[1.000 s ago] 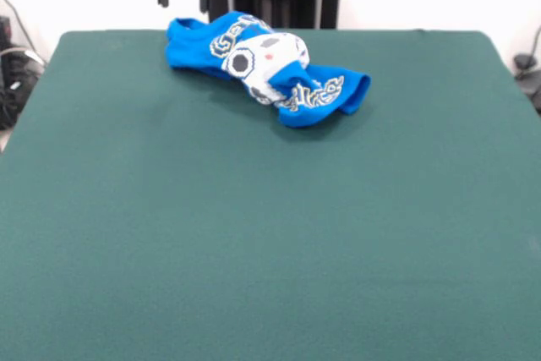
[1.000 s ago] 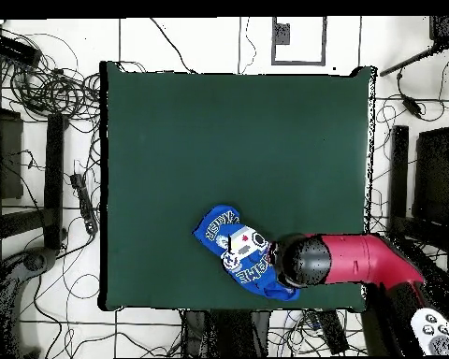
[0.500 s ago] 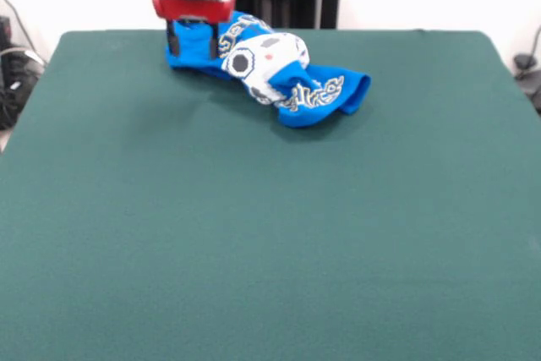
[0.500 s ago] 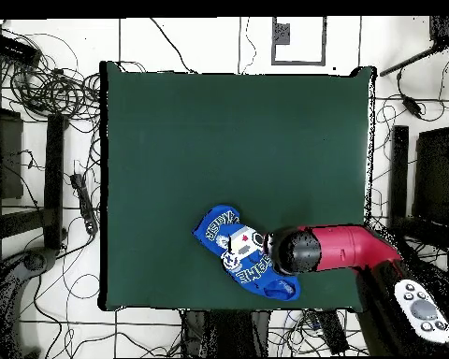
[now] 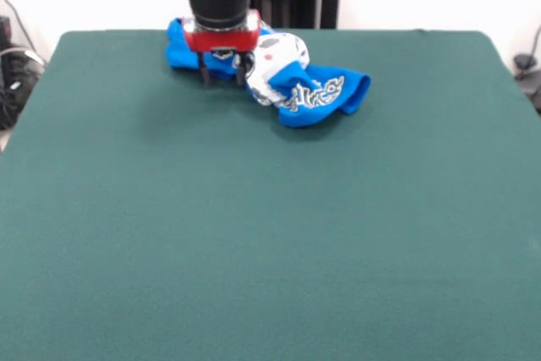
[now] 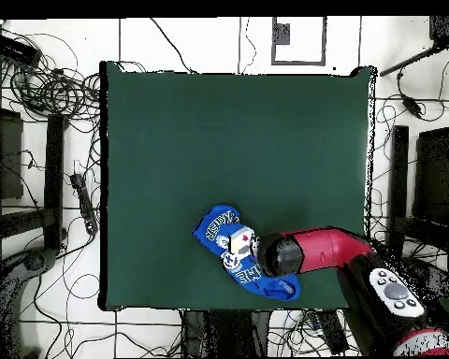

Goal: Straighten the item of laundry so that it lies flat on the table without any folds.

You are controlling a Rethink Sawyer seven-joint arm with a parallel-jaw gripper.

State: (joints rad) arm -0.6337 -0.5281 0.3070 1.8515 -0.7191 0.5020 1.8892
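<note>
shirt (image 5: 287,73): soft blue cloth, bunched in rumpled folds, white print up, at table's far edge | table (image 5: 270,234): matte green felt | gripper (image 5: 221,73): over shirt's left part, fingers seemingly spread, possibly touching cloth

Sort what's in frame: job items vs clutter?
Job:
- blue T-shirt, bunched up near the table's edge
- green table
- gripper, down at the shirt

Clutter:
- cables on the floor around the table
- black stands beside the table
</note>
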